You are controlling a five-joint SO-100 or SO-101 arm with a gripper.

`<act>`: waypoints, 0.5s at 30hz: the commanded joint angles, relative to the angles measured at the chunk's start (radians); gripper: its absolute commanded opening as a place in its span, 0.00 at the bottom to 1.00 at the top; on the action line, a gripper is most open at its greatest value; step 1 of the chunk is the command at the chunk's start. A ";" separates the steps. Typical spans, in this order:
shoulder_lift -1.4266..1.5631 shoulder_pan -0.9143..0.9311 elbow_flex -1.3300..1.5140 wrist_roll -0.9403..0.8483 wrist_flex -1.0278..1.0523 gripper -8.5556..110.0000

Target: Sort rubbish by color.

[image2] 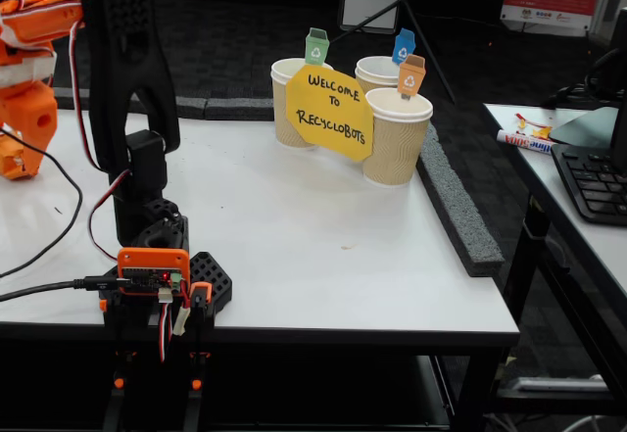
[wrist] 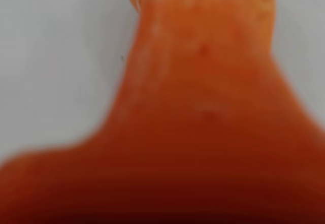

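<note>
The wrist view is filled by a blurred orange gripper [wrist: 203, 132] (jaw state can't be told). No wads show on the white table [image2: 323, 256] in the fixed view. Such paper would likely be light and crushable; pinch mid-body. Open room before 3 cups [image2: 397, 138], right edge close

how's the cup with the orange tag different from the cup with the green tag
The orange-tagged cup stands frontmost and rightmost of the cups in the fixed view, its ribbed wall mostly showing; the green-tagged cup stands further back and left, partly hidden behind the yellow sign. Their tags differ in colour. Both are upright, ribbed, beige paper cups on the white table.
</note>
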 commanded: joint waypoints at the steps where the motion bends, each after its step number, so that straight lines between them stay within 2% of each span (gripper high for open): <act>1: -0.012 -0.015 -0.153 -0.020 -0.040 0.33; 8: -0.094 -0.014 -0.235 -0.020 -0.074 0.12; 15: -0.091 -0.003 -0.275 -0.020 -0.060 0.10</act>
